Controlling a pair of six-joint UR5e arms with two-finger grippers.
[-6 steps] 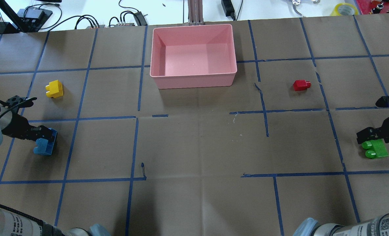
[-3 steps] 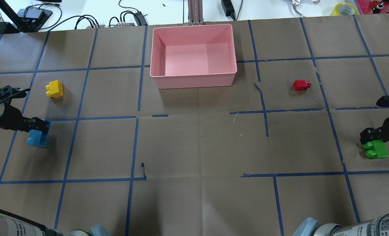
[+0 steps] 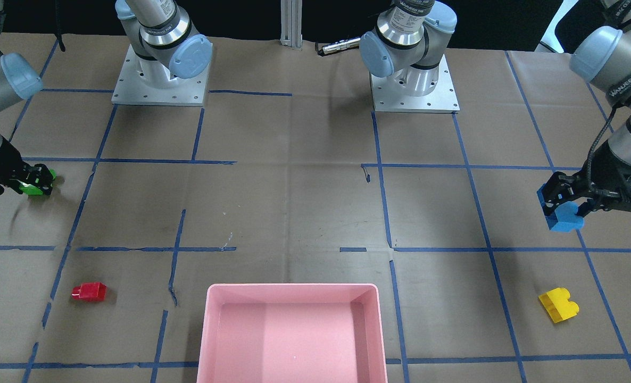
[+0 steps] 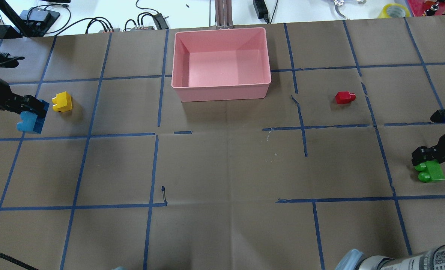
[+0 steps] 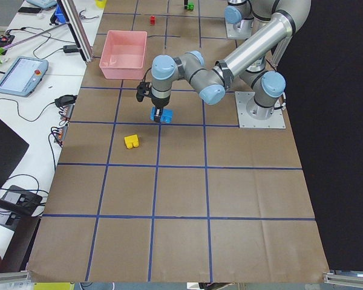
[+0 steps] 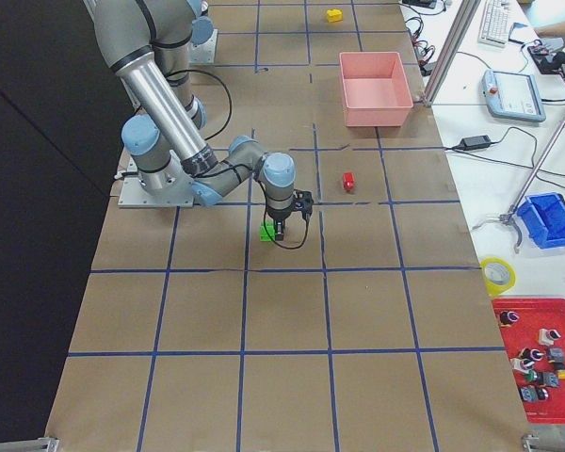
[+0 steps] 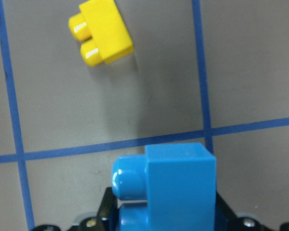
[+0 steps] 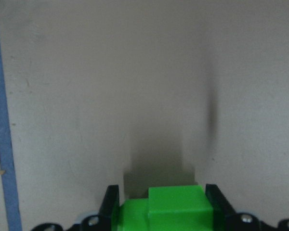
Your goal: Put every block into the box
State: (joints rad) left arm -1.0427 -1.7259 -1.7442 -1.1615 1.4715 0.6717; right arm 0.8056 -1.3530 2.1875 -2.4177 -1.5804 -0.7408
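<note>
My left gripper (image 4: 33,109) is shut on the blue brick (image 4: 29,122) and holds it above the table, just left of the yellow brick (image 4: 62,102). The left wrist view shows the blue brick (image 7: 173,192) between the jaws and the yellow brick (image 7: 102,33) lying ahead. My right gripper (image 4: 424,160) is shut on the green brick (image 4: 430,172), low at the table's right edge; the right wrist view shows the green brick (image 8: 168,207) between both fingers. The red brick (image 4: 344,97) lies alone, right of the pink box (image 4: 221,90). The box holds nothing.
Brown paper with a blue tape grid covers the table. Both arm bases (image 3: 158,80) stand at the robot's side. Cables and devices (image 4: 147,20) lie beyond the table's far edge, behind the box.
My left gripper has carried the blue brick away from the robot's side and slightly left, to beside the yellow brick. The right gripper and green brick have barely moved.
</note>
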